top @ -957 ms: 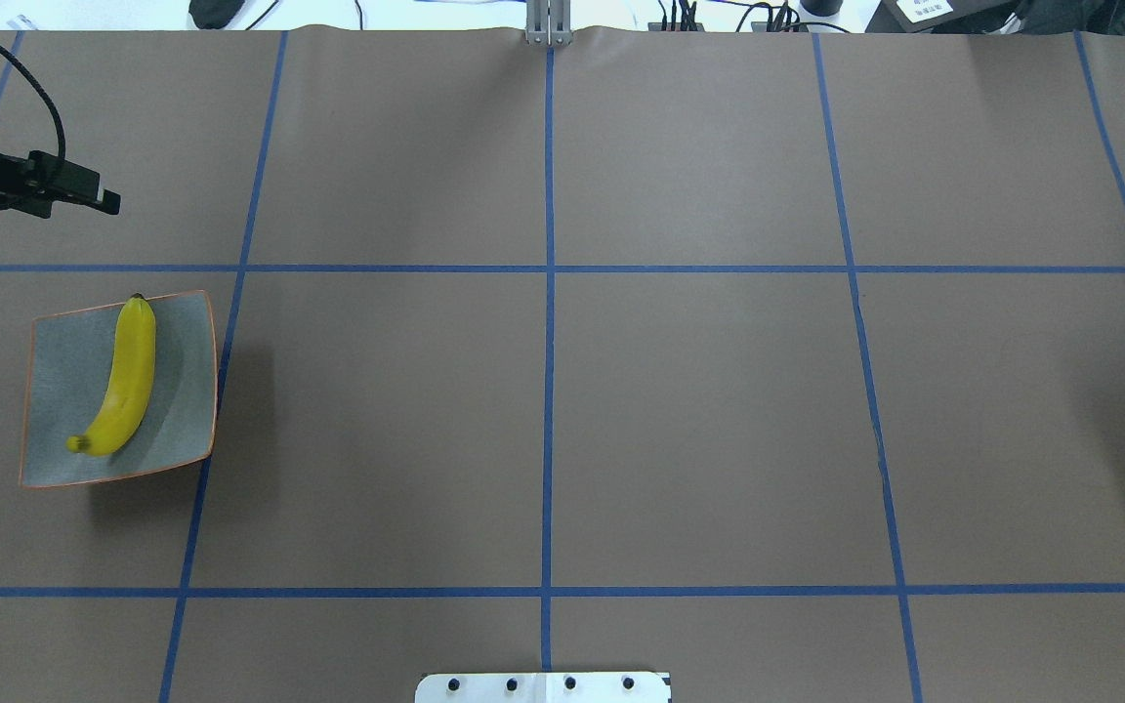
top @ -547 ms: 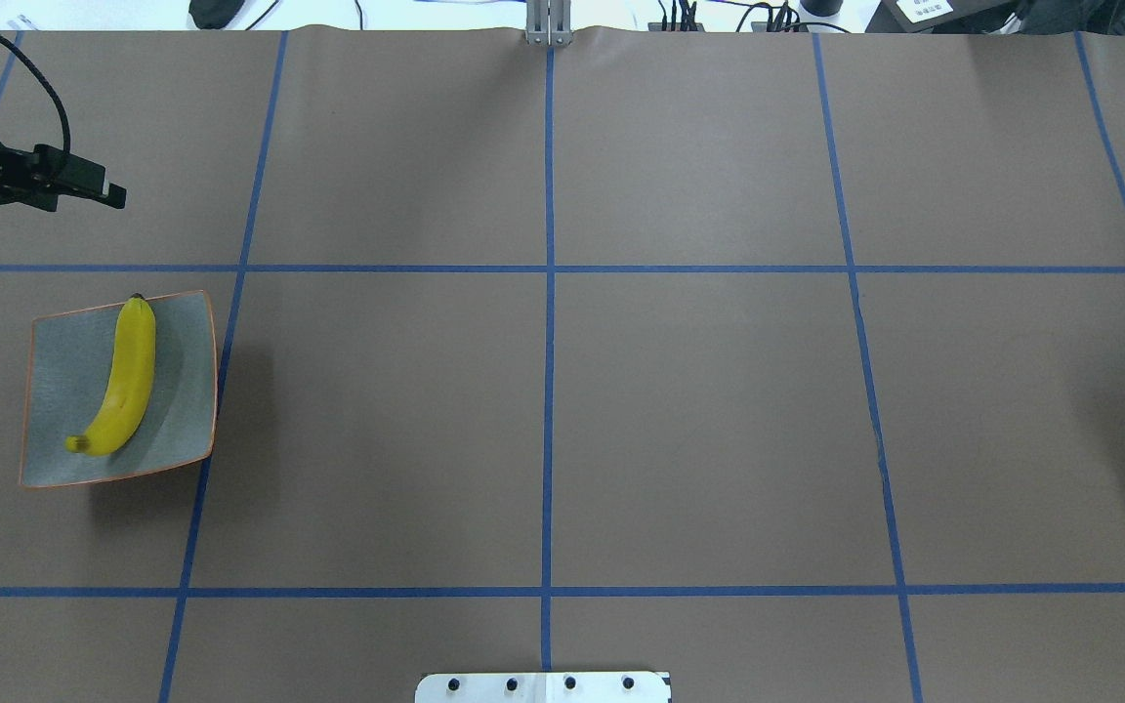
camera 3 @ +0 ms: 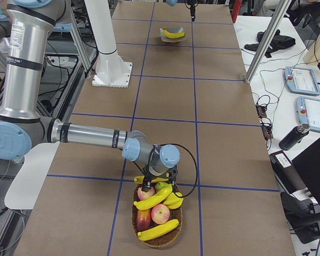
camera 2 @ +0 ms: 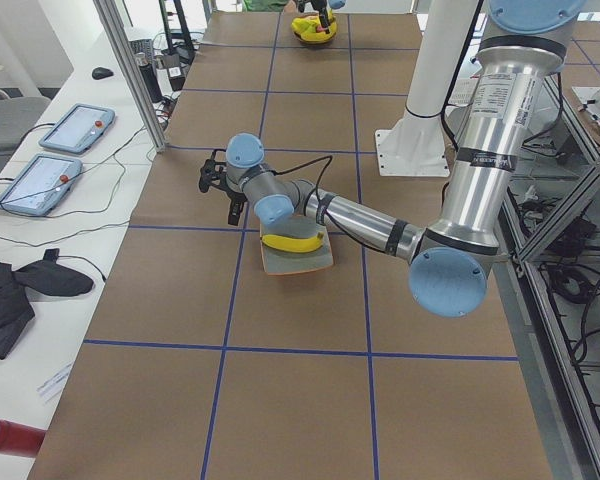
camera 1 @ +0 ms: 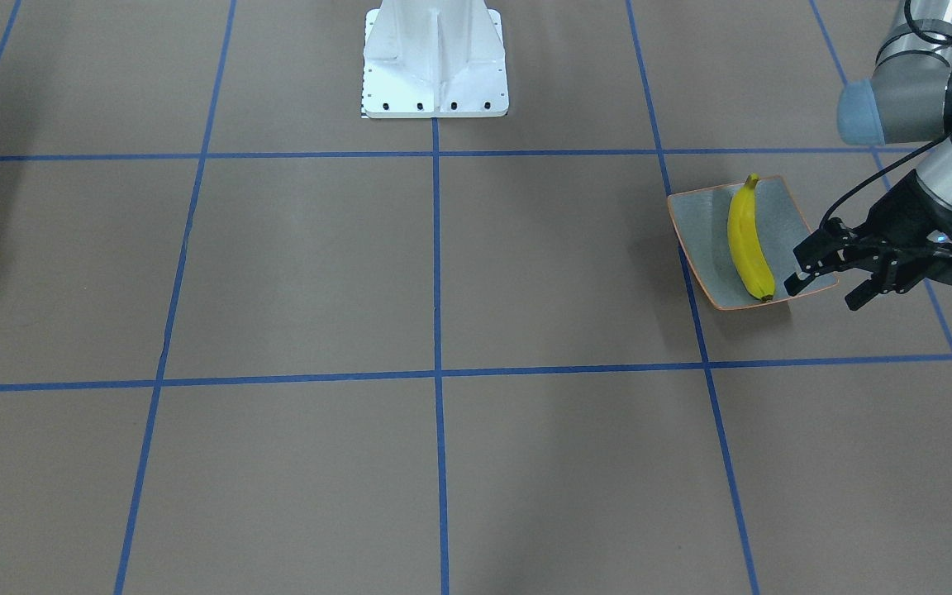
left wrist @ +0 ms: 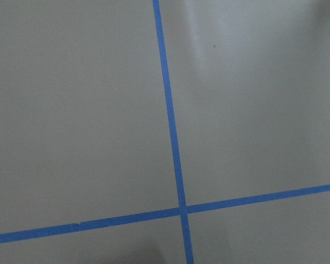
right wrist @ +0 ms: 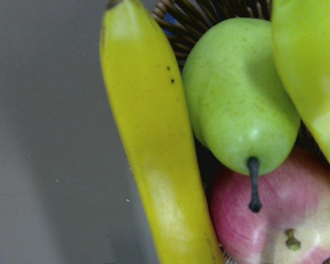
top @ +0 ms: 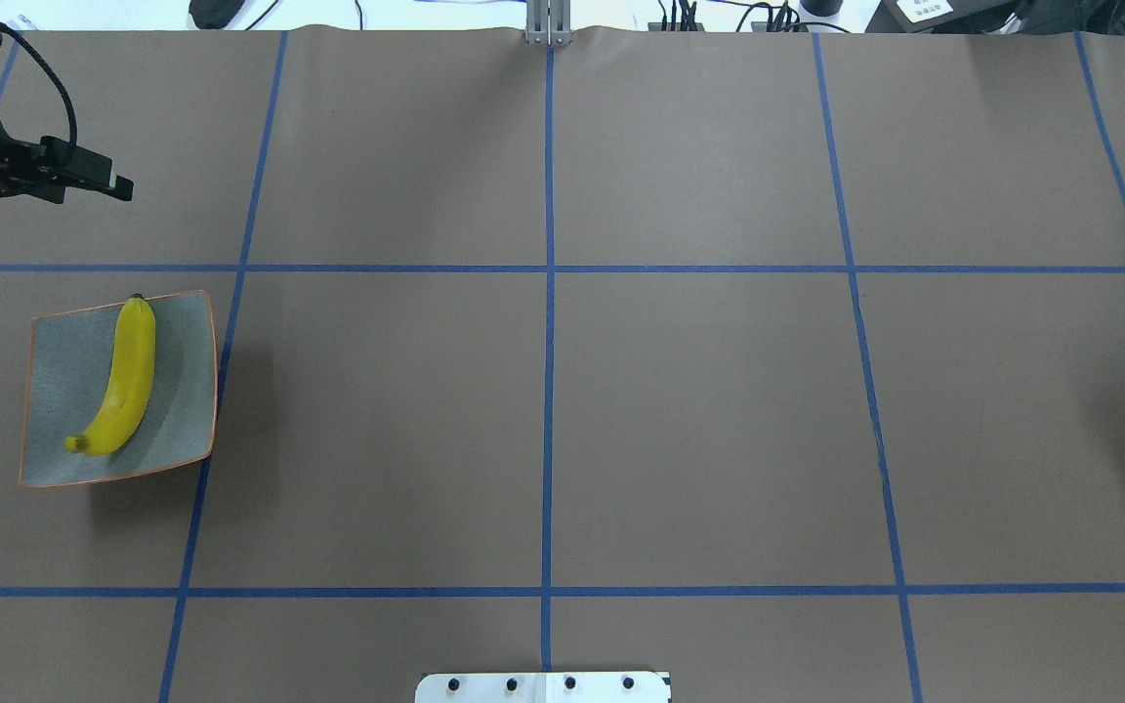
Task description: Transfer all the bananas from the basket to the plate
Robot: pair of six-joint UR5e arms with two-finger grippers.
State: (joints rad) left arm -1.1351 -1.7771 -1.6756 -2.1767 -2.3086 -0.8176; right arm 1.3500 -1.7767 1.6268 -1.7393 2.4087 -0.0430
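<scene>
While it hung over the brown paper-covered table (top: 699, 420), the black two-finger left gripper (camera 1: 825, 292) had its jaws spread wide with nothing between them, fwiw. Near it, on the robot's side, sat the square grey-blue plate (top: 60, 391) with the thin orange rim, and one long yellow banana (top: 125, 376) lay flat in it, dark tip at the far rim, stem end toward the robot. Mid-table had blue tape grid lines (top: 548, 391) and the white metal mounting base (top: 543, 686) at the near edge. Way over on the robot's right, the oval woven wicker basket (camera 3: 134, 216) held a few more yellow bananas (camera 3: 159, 230) piled with red apples (camera 3: 160, 213) and a green pear (right wrist: 236, 99). The right gripper (camera 3: 149, 186) was down right over that fruit, close to one banana, but honestly I couldn't tell how its jaws stood from these angles.
</scene>
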